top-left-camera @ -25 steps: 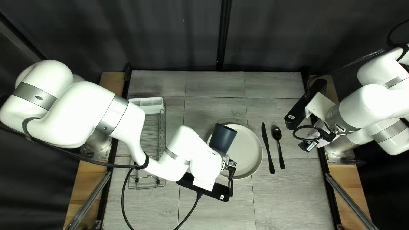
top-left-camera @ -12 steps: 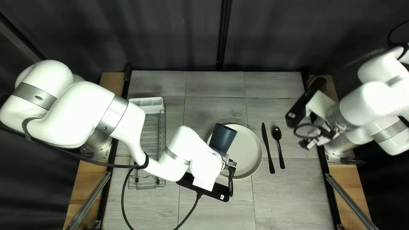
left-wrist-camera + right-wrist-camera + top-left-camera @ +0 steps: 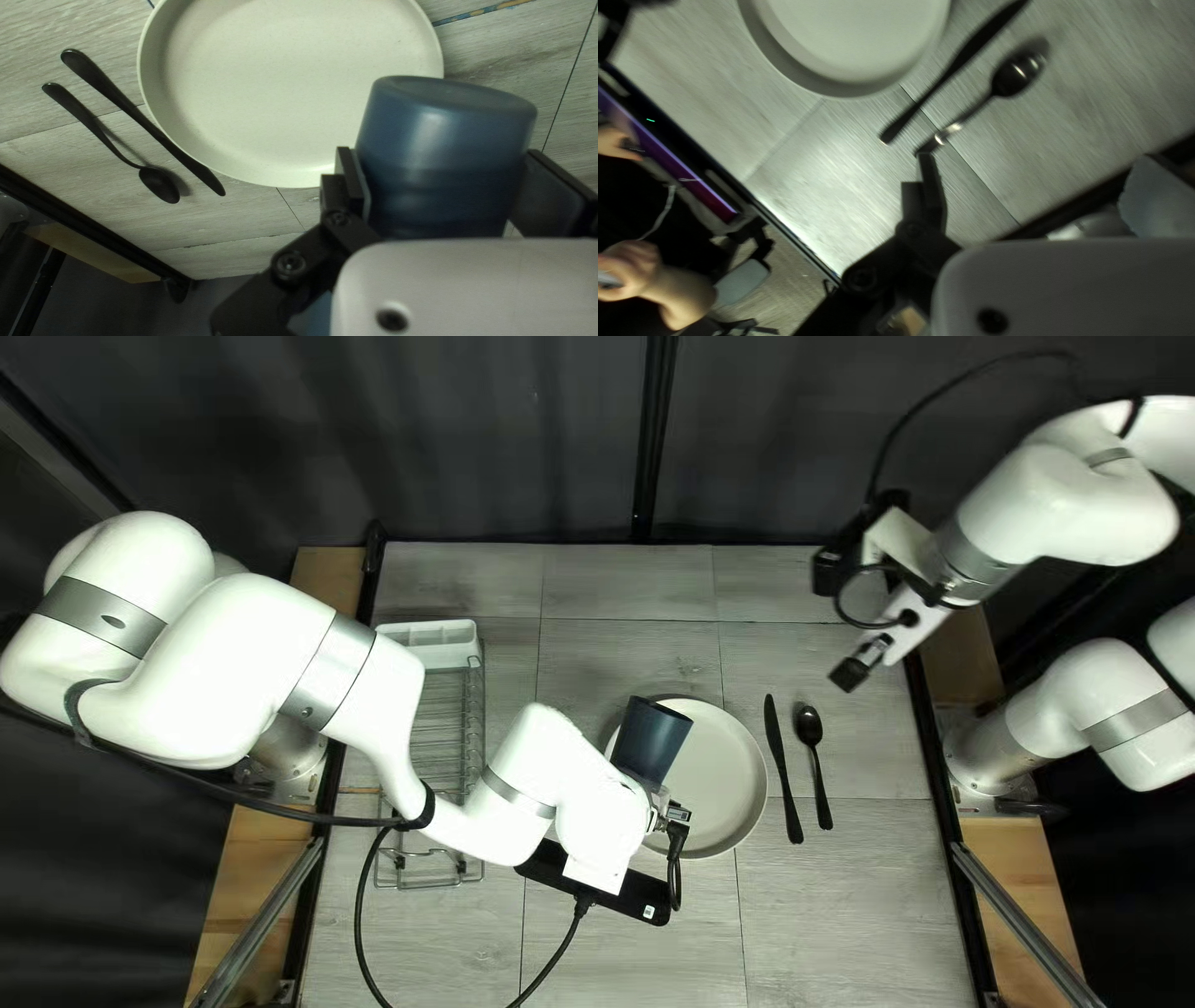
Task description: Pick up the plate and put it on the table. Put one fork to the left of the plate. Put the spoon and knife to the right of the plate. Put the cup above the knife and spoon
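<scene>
Right gripper (image 3: pixel 854 671) swung toward the table's far edge (image 3: pixel 498 550).

Two robot arms: the left arm (image 3: pixel 237 647) and the right arm (image 3: pixel 1058 510) are glossy white, with smooth, rounded segments and silver-grey bands at several joints. A thick black cable (image 3: pixel 249 802) runs along the left arm beneath a dark strap (image 3: pixel 426 809); thinner black cables loop around the right wrist. A long black bar (image 3: pixel 591 884) at the left wrist has rounded ends and a small white square marking. The left claw (image 3: pixel 660 799) and right claw (image 3: pixel 852 673) have black, angular fingers; round screws (image 3: pixel 289 262) dot the left claw's black links.
</scene>
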Tool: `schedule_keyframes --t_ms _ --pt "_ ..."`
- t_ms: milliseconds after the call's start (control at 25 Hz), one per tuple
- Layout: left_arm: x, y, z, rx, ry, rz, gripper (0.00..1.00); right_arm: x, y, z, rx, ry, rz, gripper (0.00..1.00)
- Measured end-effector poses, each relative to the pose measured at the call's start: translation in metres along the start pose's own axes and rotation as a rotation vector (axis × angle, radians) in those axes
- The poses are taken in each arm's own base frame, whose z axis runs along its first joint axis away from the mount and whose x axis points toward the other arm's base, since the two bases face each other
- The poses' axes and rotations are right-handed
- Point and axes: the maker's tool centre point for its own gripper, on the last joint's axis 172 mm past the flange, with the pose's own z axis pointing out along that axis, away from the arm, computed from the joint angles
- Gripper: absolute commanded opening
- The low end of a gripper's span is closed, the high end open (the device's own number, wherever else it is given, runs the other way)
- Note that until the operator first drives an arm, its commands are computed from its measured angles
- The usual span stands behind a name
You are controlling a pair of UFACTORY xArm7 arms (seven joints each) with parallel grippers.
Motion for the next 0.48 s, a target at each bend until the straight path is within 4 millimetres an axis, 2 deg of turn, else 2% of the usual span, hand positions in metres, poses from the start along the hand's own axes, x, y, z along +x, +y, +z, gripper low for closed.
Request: schedule_keyframes --t_ms 240,480 --pt "0.000 0.000 0.000 0.000 0.000 0.000 0.00 0.042 -0.023 0.045 0.091 0.014 0.053 1.00" --pt "0.000 0.000 0.000 0.000 0.000 0.000 0.00 0.065 -0.037 0.074 0.137 0.020 0.077 1.00"
